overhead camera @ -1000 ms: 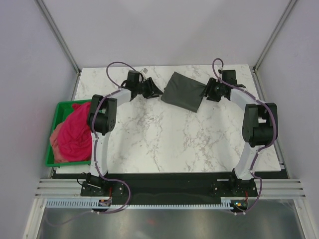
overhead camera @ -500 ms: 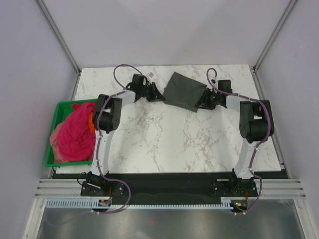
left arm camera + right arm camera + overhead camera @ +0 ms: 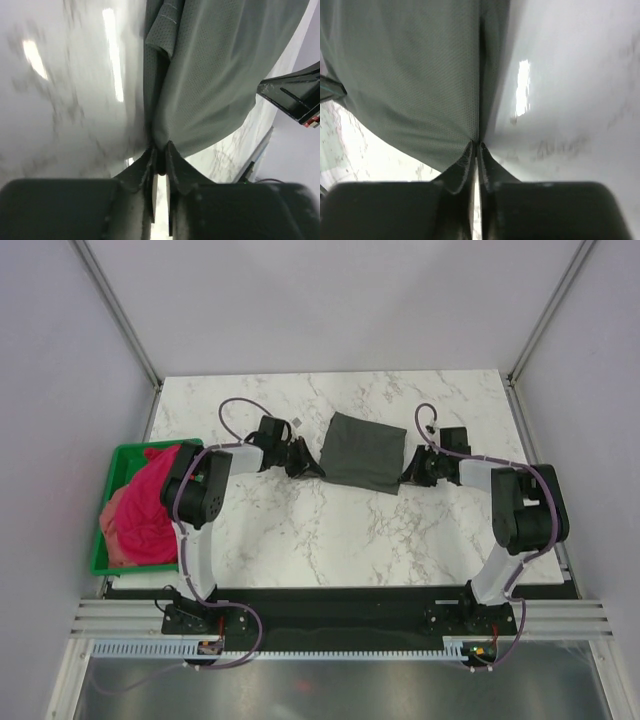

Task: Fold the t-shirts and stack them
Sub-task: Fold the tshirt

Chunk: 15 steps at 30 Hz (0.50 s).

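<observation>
T-shirt (image 3: 362,452) pinched by left tool (image 3: 159,149), right tool (image 3: 476,146) (bin (image 3: 96,562) overhead only).

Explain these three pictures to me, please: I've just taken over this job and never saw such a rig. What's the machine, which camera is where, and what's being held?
The machine is two robot arms bolted at the near edge of a marble table. The wide picture looks down from above and behind them, with their bases at the bottom. The two close-ups come from cameras on the wrists, each looking along its own claw. A folded dark grey t-shirt lies on the table between the arms. The left claw is shut on its left edge and the right claw on its right edge. On the left end of the table stands a green bin holding crumpled pink shirts.
</observation>
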{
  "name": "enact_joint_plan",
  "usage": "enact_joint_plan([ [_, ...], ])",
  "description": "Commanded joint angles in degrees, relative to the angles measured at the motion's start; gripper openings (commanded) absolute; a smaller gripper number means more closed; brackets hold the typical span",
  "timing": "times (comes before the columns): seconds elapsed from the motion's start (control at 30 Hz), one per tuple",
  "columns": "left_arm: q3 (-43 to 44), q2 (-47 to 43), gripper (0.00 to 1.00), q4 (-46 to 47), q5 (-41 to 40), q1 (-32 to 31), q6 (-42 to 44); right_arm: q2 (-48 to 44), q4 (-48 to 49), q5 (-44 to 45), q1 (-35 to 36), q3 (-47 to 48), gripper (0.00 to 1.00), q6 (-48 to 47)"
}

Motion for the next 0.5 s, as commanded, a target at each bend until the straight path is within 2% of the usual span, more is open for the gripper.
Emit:
enact_joint_plan([
  [0.0,-7.15,-6.93,0.2,-2.43,-3.08,-0.44,-3.35,-6.82,0.62,2.73,-0.43,-5.23,0.15,-1.06],
  [0.03,-8.38,-8.08,0.34,-2.6,-2.81,-0.35,-4.23,-7.72,0.09,2.73,-0.34,-5.85,0.19,-0.97],
  [0.07,-10.14,-8.96,0.39,-3.04,-2.55,-0.27,-4.58,-8.51,-0.52,3.16,-0.43,-6.12,0.22,-0.97],
  [0.1,-10.68,-9.84,0.42,-3.39,-1.94,-0.26,-4.93,-9.91,-1.4,3.86,-0.34,-6.03,0.32,-0.79],
  [0.13,-10.94,-11.68,0.44,-3.57,-1.85,-0.26,-5.37,-10.53,-3.41,4.48,-0.43,-5.77,0.35,-0.79],
  [0.17,-10.42,-12.57,0.45,-4.61,-1.76,-0.18,-5.46,-11.15,-4.47,5.7,-0.43,-5.34,0.38,-0.62],
  [0.2,-9.63,-13.18,0.46,-5.06,-2.02,-0.18,-5.38,-12.11,-5.27,6.24,-0.43,-4.37,0.45,-0.44],
  [0.3,-4.11,-13.46,0.49,-5.94,-2.98,0.17,-4.59,-12.04,-5.1,6.86,-0.34,-2.09,0.54,0.96],
  [0.4,3.97,-9.42,0.49,-5.85,-2.03,0.18,-4.15,-8.1,-4.66,6.42,-0.43,2.47,0.59,1.4],
  [0.47,10.83,-4.26,0.49,-5.85,-0.36,0.0,-4.06,-5.89,-3.17,5.81,-0.43,4.59,0.6,1.75],
])
